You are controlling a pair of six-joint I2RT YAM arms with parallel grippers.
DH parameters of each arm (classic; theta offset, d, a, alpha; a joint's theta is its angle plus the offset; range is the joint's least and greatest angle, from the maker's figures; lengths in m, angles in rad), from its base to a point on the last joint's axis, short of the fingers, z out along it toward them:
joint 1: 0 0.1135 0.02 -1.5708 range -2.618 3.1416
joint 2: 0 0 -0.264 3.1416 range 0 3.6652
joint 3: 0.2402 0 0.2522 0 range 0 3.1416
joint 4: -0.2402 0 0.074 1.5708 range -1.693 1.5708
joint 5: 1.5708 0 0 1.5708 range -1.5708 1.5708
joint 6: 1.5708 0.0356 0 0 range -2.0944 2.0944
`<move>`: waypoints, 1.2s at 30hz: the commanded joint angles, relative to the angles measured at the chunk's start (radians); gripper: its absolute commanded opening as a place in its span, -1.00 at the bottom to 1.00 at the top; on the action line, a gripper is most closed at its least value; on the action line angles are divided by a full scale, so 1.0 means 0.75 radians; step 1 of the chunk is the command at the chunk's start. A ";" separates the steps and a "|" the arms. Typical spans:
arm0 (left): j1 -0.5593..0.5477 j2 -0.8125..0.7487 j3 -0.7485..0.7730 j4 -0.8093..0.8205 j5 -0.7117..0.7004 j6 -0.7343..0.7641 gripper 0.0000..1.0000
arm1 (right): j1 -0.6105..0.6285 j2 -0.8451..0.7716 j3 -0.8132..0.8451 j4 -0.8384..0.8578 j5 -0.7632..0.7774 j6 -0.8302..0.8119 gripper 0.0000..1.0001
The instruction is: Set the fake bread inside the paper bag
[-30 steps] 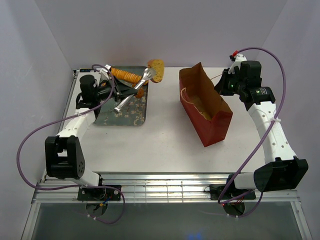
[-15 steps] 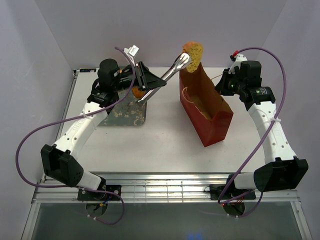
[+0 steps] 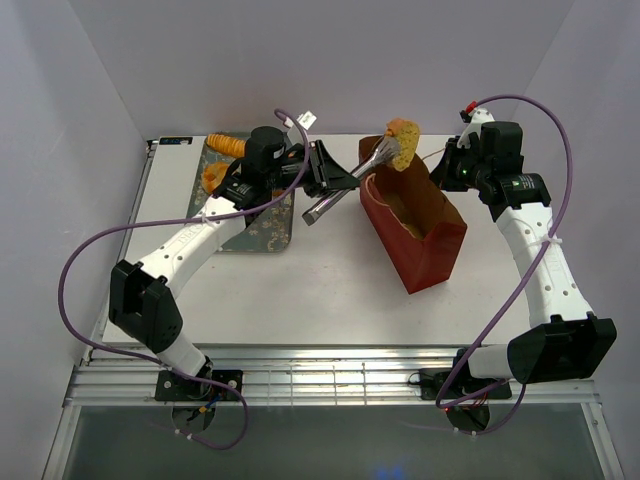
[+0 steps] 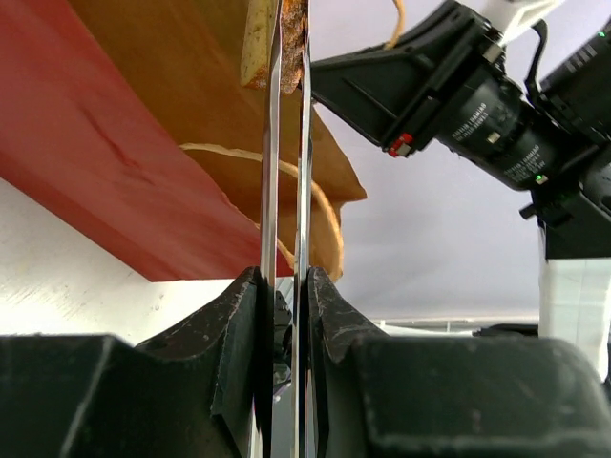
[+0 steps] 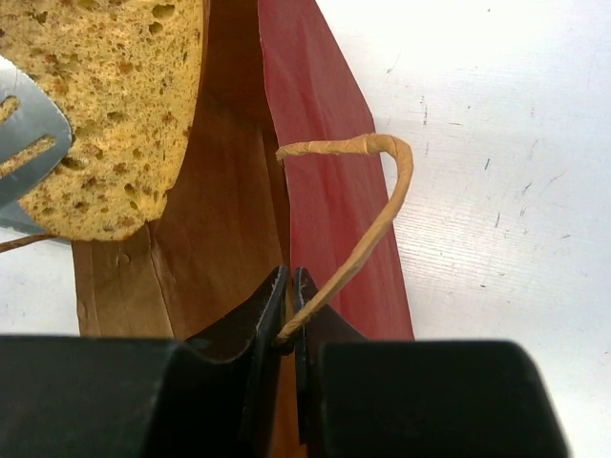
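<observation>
Metal tongs (image 3: pixel 370 162) in the air, white table (image 3: pixel 300 300), grey floral tray (image 3: pixel 265 228) (far-left corner)

Toast slice (image 5: pixel 105 114) runs off the right wrist view's top edge, and the tongs (image 4: pixel 304 191) lose their tips at the left wrist view's top. Left arm (image 3: pixel 190 240) covers part of tray (image 3: pixel 262 228) and loaf (image 3: pixel 228 145).

White table (image 3: pixel 330 285), surface lightly scuffed. Grey floral tray (image 3: pixel 264 228) lies flat toward the far left corner. Red paper bag (image 3: pixel 430 255) stands upright right of centre, mouth open, apart from tray.
</observation>
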State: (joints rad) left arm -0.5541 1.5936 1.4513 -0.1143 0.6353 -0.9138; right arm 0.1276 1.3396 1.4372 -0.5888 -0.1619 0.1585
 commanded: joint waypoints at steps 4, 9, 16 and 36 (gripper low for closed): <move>-0.004 -0.061 -0.027 0.072 -0.045 -0.027 -0.18 | 0.002 -0.031 0.047 0.008 0.020 0.003 -0.75; -0.006 -0.065 -0.033 0.081 -0.035 -0.031 -0.04 | 0.004 -0.029 0.047 0.010 0.020 -0.001 -0.75; -0.006 -0.063 -0.051 0.089 -0.031 -0.035 -0.01 | 0.004 -0.025 0.045 0.014 0.018 -0.001 -0.75; 0.002 -0.106 -0.041 0.040 -0.047 -0.007 0.01 | 0.004 -0.023 0.064 0.002 0.024 -0.007 -0.75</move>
State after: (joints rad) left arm -0.5537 1.5909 1.4021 -0.0792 0.6094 -0.9405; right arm 0.1276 1.3396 1.4384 -0.5934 -0.1555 0.1562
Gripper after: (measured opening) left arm 0.507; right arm 0.126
